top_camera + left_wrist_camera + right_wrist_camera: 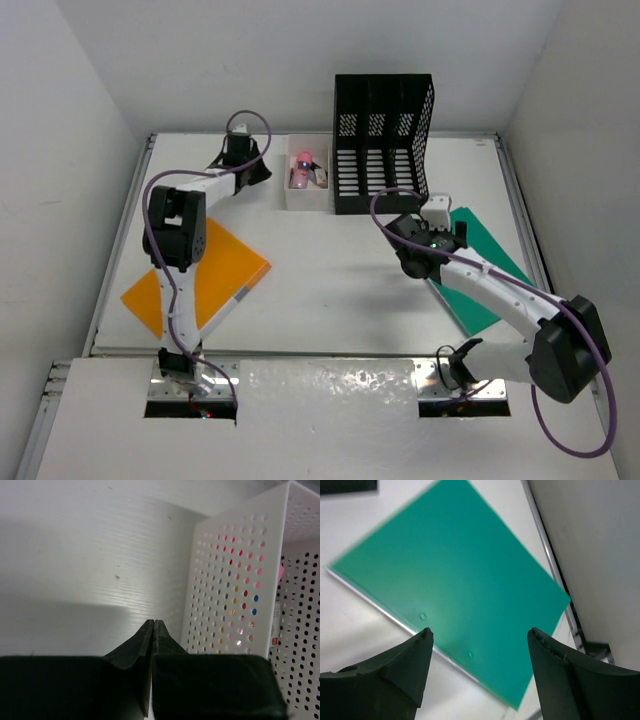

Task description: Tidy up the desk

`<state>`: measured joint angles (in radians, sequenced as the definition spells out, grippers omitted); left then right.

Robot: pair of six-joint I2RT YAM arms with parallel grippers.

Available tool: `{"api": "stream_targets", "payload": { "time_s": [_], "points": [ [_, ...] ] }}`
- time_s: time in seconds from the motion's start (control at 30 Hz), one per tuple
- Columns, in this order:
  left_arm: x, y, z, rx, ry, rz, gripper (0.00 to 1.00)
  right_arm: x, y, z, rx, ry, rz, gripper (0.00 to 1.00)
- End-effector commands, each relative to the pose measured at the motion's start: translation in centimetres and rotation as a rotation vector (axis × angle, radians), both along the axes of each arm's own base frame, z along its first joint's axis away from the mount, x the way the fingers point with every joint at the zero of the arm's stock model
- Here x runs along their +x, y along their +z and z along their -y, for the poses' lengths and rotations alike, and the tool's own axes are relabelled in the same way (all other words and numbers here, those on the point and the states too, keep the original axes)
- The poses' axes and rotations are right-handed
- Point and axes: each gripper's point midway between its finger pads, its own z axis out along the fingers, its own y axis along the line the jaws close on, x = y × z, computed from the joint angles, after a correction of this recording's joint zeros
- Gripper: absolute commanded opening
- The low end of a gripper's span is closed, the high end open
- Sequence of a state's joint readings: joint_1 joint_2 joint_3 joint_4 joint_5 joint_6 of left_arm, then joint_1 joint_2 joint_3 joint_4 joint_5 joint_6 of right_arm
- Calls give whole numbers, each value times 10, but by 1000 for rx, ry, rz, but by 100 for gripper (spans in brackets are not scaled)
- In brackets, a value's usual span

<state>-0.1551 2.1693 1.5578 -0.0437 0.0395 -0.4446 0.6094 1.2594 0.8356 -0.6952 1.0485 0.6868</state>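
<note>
The desk (340, 285) is a white tabletop with metal rails, walled in white. A green folder (492, 268) lies flat at its right side, and an orange folder (200, 275) lies at its left under the left arm. My right gripper (450, 232) hovers over the green folder (455, 575). It is open and empty (480, 632). My left gripper (262, 170) is at the back, just left of a small white perforated box (307, 190). Its jaws are shut on nothing (153, 623), low over the desk beside the box wall (225, 580).
A black three-slot file organizer (382, 130) stands at the back centre, right of the white box. The box holds pink and other small items (303, 165). The desk's right rail (547, 560) and the side wall run close to the green folder.
</note>
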Motion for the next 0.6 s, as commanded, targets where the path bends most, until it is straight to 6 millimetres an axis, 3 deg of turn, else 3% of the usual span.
{"api": "stream_targets", "payload": {
  "time_s": [0.0,0.13,0.27,0.47,0.57],
  "points": [
    [17,21,29,-150,-89,72,0,-29,-25,10,38,-75,-87,74],
    [13,1,39,-207,-103,31,0,-37,-24,26,-21,-168,-43,76],
    [11,-5,60,-258,-136,24,0,-43,-18,40,-109,-256,-36,74],
    [11,5,91,-322,-192,39,0,-45,-15,57,-173,-413,13,65],
    [10,11,103,-342,-210,44,0,-42,-28,69,-210,-491,-27,63]
  ]
}}
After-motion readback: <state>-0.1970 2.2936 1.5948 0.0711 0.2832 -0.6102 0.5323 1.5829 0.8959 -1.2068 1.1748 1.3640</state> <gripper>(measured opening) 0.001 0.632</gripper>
